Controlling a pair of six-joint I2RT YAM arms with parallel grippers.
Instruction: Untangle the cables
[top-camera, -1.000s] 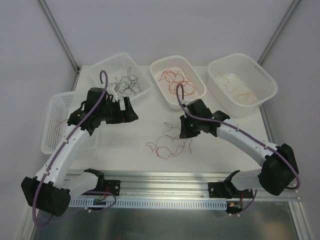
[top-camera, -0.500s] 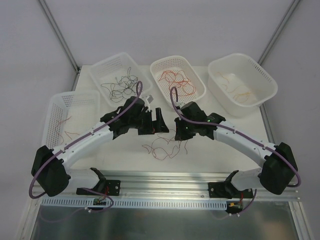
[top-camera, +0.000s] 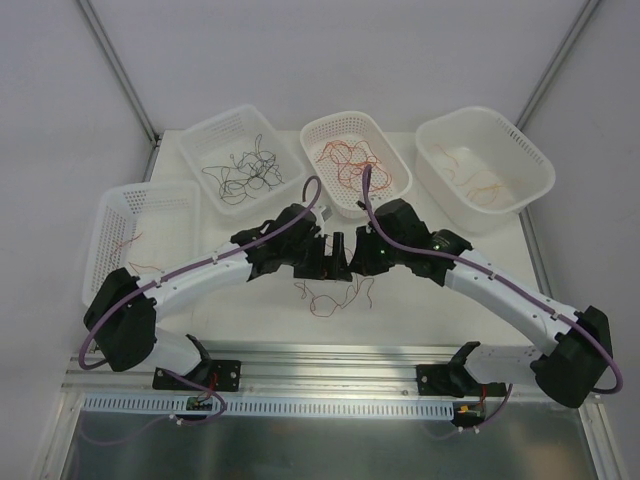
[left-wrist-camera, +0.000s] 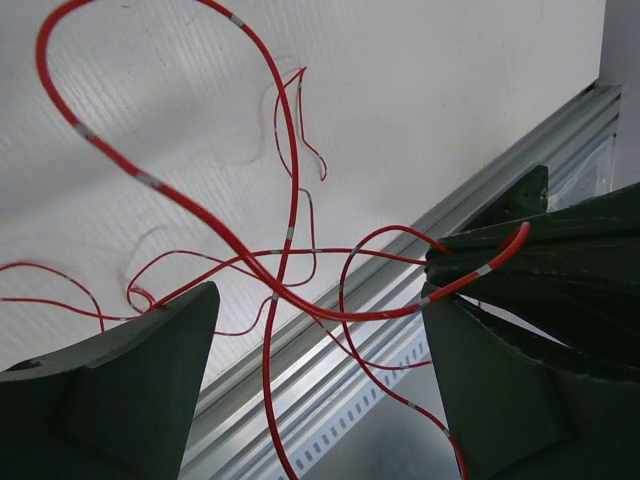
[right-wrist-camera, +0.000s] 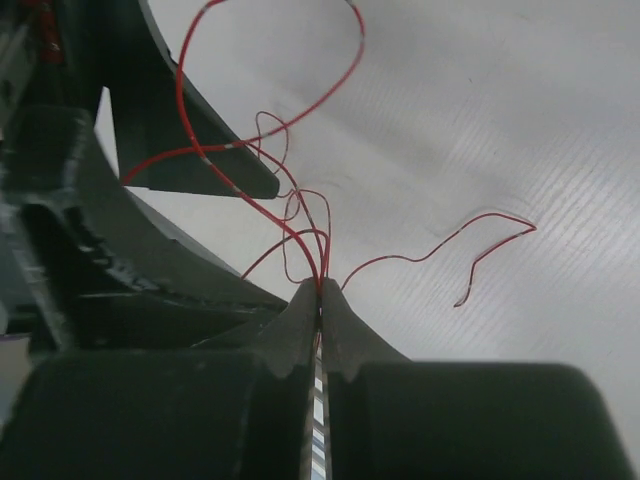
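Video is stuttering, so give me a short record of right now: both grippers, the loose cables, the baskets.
right gripper: shut on a thin red wire
left gripper: open, raised red strands pass between its fingers, unclamped
loose tangle: red wires on the white table, beside both grippers
white mesh baskets: four, holding black wires, red wires, orange wires, sparse reddish strands

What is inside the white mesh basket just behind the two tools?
A tangle of thin red cables lies in the white plastic mesh basket. Its near edge is partly covered by the right arm's purple hose, so anything there cannot be seen.
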